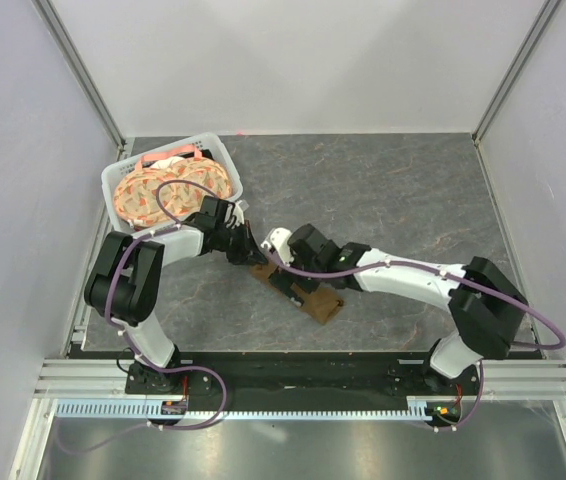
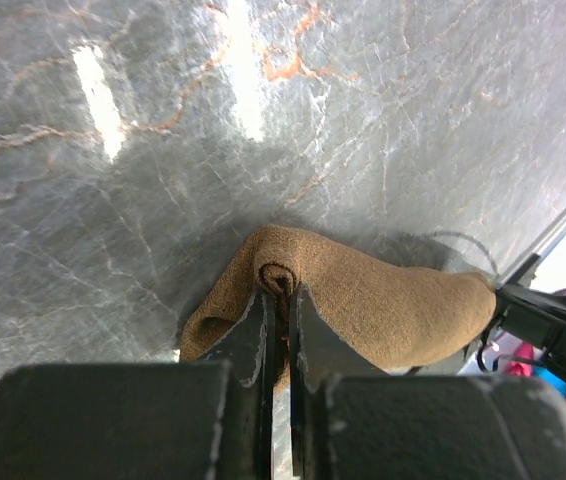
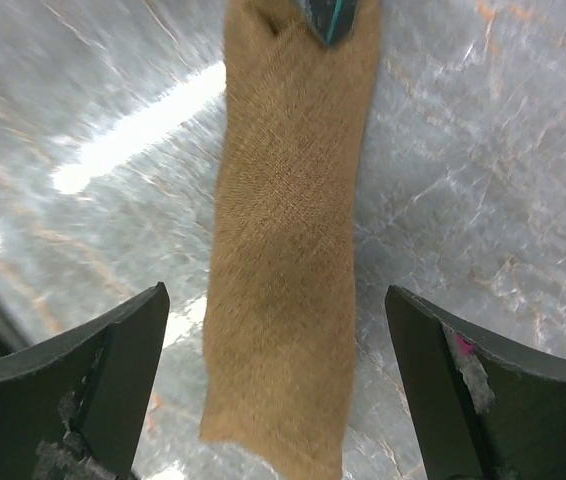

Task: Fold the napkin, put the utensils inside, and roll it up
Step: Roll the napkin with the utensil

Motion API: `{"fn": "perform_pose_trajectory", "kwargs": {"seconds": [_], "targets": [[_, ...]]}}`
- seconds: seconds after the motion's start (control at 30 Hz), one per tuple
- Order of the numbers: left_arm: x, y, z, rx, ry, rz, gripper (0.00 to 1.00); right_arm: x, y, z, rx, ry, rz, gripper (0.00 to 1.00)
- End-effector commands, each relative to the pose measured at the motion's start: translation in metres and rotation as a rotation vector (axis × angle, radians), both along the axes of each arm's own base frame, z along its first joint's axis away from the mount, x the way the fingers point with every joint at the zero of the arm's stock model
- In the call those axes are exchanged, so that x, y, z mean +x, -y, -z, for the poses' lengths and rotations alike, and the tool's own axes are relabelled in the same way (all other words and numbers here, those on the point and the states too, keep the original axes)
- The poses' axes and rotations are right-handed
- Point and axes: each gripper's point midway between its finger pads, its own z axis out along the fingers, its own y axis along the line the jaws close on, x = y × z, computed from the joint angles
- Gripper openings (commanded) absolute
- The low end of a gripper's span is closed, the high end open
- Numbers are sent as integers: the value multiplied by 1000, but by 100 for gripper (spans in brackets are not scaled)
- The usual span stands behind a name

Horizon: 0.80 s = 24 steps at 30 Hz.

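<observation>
The napkin [image 3: 285, 200] lies on the grey marbled surface [image 3: 483, 150] as a narrow brown roll. The right claw [image 3: 275, 300] hangs directly above it with its jaws spread wide, one finger [image 3: 113, 380] on either side of the roll and neither touching the cloth. The roll runs straight out ahead of this claw, centred in the gap. At its far end, the dark tips of the left claw show against the cloth.

The left claw [image 2: 278, 295] sits at the roll's far end with its jaws closed to a thin slit. Its tips press into the curled end of the cloth, where the spiral of the roll shows just ahead of them. It appears to pinch a fold of the napkin there, though the wrist view does not show clearly how much cloth sits between the pads. From this claw the roll stretches away to the right, toward dark parts of the right arm [image 2: 553, 325].

In the overhead view the two claws meet over the roll near the middle of the surface. Behind the left claw a white basket [image 1: 123, 180] holds orange-patterned cloth [image 1: 163, 195].
</observation>
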Motion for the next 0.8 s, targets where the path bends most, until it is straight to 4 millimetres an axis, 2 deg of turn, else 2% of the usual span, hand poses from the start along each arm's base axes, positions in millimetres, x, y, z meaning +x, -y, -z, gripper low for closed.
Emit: {"fn": "perform_pose_trajectory", "kwargs": {"seconds": [0.0,0.2,0.27,0.3,0.37,0.4,0.43,0.47,0.5,0.57,0.63,0.77], "targets": [[-7,4,-2,-28,-76,7,2,12,0,19,-99,128,76,98],[-7,4,-3,-25,-81,12,2,2,-5,43,-142,76,28,97],[-5,5,-6,-28,-76,16,7,-1,-5,54,-162,41,24,95],[-4,6,-8,-31,-69,17,11,-2,-1,59,-182,19,41,90],[0,6,-15,-37,-44,16,27,0,5,69,-203,-25,66,85],[3,7,-20,-40,-29,16,35,-1,9,72,-210,-48,76,79],[6,7,-24,-40,-14,15,49,-1,12,75,-211,-68,88,74],[10,5,-28,-33,0,3,55,4,19,77,-202,-95,137,68],[13,4,-36,-33,19,-6,59,3,22,79,-195,-125,152,60],[22,-4,-46,-24,49,-38,66,8,33,80,-183,-174,216,56],[28,-8,-63,-38,89,-61,70,4,37,83,-150,-247,240,55],[34,-20,-93,-60,159,-99,76,19,66,86,-123,-317,432,53]]}}
